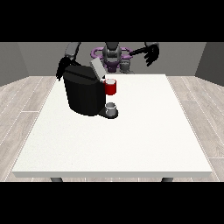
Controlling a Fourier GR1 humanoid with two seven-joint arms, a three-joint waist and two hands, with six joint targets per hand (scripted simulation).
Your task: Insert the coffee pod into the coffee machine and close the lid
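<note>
The robot hand at the view's left (61, 69) sits just behind the coffee machine (85, 92), partly hidden by its black body; whether its fingers are open or curled cannot be told. The machine's lid (97, 68) stands tilted up. At the machine's right side is a red thing at the machine (111, 87), and below it a grey thing (111, 106) rests on the machine's base; whether that is the pod is unclear. Well right of the machine, above the table (144, 131), the robot hand at the view's right (152, 53) hangs with fingers spread, holding nothing.

Hand at view's right (151, 53) raised, fingers spread
</note>
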